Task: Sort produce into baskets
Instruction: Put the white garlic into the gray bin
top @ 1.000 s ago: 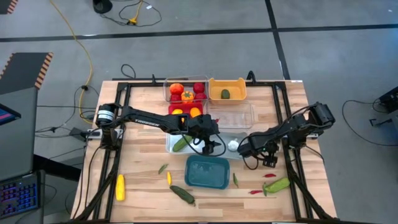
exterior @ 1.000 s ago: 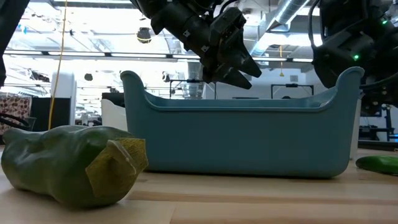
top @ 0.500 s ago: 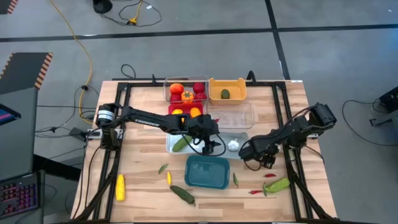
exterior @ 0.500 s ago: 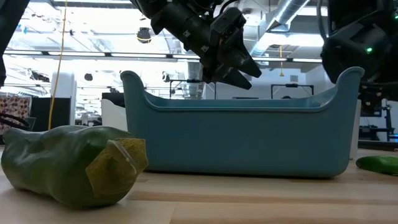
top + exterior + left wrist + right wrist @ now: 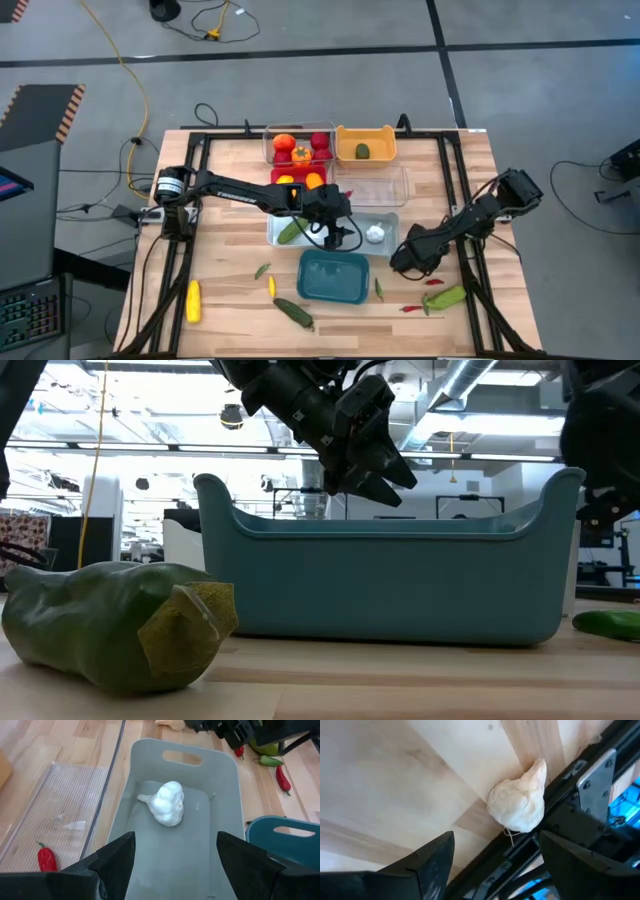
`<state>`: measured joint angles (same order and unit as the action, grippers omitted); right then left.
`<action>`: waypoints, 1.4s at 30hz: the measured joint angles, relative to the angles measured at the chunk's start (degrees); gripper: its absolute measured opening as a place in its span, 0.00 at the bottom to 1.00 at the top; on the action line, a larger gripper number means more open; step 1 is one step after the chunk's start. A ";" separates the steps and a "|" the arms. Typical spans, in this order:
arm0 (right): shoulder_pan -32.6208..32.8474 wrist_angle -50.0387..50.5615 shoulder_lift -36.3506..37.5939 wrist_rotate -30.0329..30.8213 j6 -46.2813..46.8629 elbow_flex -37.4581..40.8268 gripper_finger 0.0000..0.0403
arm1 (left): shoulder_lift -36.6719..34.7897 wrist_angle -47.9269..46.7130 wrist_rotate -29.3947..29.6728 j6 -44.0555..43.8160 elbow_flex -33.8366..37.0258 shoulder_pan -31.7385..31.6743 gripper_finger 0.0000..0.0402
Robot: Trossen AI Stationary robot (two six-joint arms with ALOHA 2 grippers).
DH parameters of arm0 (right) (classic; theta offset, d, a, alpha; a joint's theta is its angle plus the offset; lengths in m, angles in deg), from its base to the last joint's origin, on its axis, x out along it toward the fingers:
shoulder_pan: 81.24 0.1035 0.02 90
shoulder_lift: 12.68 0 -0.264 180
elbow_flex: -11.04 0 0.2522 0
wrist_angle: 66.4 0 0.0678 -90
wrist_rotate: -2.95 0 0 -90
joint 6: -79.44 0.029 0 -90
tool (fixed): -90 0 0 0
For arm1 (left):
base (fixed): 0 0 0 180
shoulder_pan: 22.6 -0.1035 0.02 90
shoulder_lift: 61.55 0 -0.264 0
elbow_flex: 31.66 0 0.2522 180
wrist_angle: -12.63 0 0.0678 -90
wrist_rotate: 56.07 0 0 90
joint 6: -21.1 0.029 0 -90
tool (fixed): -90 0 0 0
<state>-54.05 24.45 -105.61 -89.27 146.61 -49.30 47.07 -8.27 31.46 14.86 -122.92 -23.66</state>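
The left gripper [image 5: 343, 237] is held above the pale grey-blue tray [image 5: 385, 221] near the middle of the counter [image 5: 230, 270], its fingers spread apart with nothing between them. In the left wrist view a white garlic bulb [image 5: 166, 810] is seen lying on the floor of that tray, between and beyond the two dark fingers [image 5: 112, 862]. A clear tray [image 5: 55, 820] lies just beside the grey-blue one, and a red chili [image 5: 46, 858] rests in it.

The right gripper [image 5: 410, 262] is held low above the counter near the black metal frame, well to the right of the teal tray [image 5: 333, 277]. Its fingers are parted and hold nothing. In the right wrist view a second garlic bulb [image 5: 517, 802] is seen lying on the wood against the black metal frame [image 5: 560, 827], ahead of the open fingers and not touched by them.

At the far edge of the counter, a clear tray [image 5: 270, 146] holds red tomatoes and an orange fruit, a red tray [image 5: 276, 176] holds orange and yellow fruits, and an orange tray [image 5: 365, 148] holds one green piece. A green cucumber [image 5: 291, 231] lies in the white tray [image 5: 272, 232] under the left arm.

Loose on the near part of the counter are a yellow corn cob [image 5: 192, 300], a dark green cucumber [image 5: 294, 312], small green and yellow pieces, a pale green vegetable [image 5: 446, 297] and red chilies [image 5: 433, 282] near the right gripper.

In the low view the teal tray is seen side-on, with a green vegetable [image 5: 115, 622] lying in front of it.
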 joint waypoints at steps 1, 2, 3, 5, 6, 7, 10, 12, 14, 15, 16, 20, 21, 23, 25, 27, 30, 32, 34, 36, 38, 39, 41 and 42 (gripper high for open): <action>0.64 0.05 0.01 0.13 1.95 0.00 0.79 | 0.00 0.02 0.01 0.00 0.00 0.00 0.66; 1.28 0.03 0.01 0.57 4.05 0.00 0.79 | 0.00 0.01 0.00 0.00 0.00 0.00 0.66; 1.89 0.00 0.01 1.07 6.10 0.00 0.79 | 0.00 0.03 -0.04 0.00 0.00 0.00 0.66; 3.32 0.01 0.01 2.14 10.18 0.00 0.79 | 0.00 0.03 -0.12 0.00 0.00 0.00 0.66; 3.97 0.00 0.01 2.56 12.21 0.00 0.79 | 0.00 0.03 -0.12 0.02 0.00 0.00 0.66; 4.61 -0.14 0.01 3.03 14.25 0.00 0.79 | 0.00 0.03 -0.12 0.02 0.00 0.01 0.66; 6.43 -1.03 0.01 4.96 20.93 0.00 0.79 | 0.00 0.05 -0.12 0.02 0.00 0.00 0.66; 7.53 -1.01 -0.10 5.87 24.97 0.01 0.79 | 0.00 0.05 -0.15 0.02 0.00 0.00 0.66; 8.49 -1.14 -0.12 6.69 29.57 0.44 0.79 | 0.00 0.05 -0.14 0.02 0.00 0.02 0.66; 8.88 -1.07 -0.12 6.71 32.01 0.86 0.79 | 0.00 0.05 -0.15 0.02 0.00 0.01 0.66; 9.29 -1.04 -0.12 6.69 34.44 1.46 0.79 | 0.00 0.05 -0.15 0.02 0.00 0.00 0.66; 10.78 -1.56 -0.12 6.71 42.44 3.75 0.79 | 0.00 0.07 -0.17 0.68 0.00 0.00 0.66; 11.03 -1.65 -0.12 6.92 44.02 4.07 0.79 | 0.00 0.05 -0.17 1.05 0.00 0.02 0.66; 11.39 -1.64 -0.13 7.40 46.38 4.55 0.79 | 0.00 0.07 -0.17 1.11 0.00 0.01 0.66; 11.64 -1.56 -0.15 9.10 48.31 4.48 0.79 | 0.00 0.07 -0.17 1.13 0.00 0.01 0.66; 11.81 -1.47 -0.15 10.83 50.25 4.44 0.79 | 0.00 0.07 -0.17 1.14 0.00 0.02 0.66; 11.79 -1.25 -0.15 11.85 51.44 4.44 0.79 | 0.00 0.07 -0.17 1.14 0.00 0.00 0.66; 11.81 -1.26 -0.17 11.85 51.61 4.44 0.79 | 0.00 0.07 -0.17 1.14 0.00 0.00 0.66; 11.80 -1.26 -0.17 11.99 51.85 4.44 0.79 | 0.00 0.07 -0.17 1.11 0.00 0.01 0.66; 11.79 -1.26 -0.17 12.21 51.94 4.44 0.79 | 0.00 0.07 -0.17 1.14 0.00 0.02 0.66; 11.79 -1.26 -0.17 12.24 51.95 4.44 0.79 | 0.00 0.07 -0.17 1.11 0.00 0.00 0.66; 11.79 -1.26 -0.17 12.26 51.94 4.44 0.79 | 0.00 0.07 -0.17 1.13 0.00 0.01 0.66; 11.79 -1.28 -0.17 12.31 51.95 4.44 0.79 | 0.00 0.09 -0.17 1.13 0.00 0.02 0.66; 11.79 -1.32 -0.17 12.40 51.96 4.44 0.79 | 0.00 0.07 -0.17 1.11 0.00 0.02 0.66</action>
<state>-42.25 23.13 -105.78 -76.87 198.57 -44.87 47.07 -8.20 31.29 15.97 -122.92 -23.64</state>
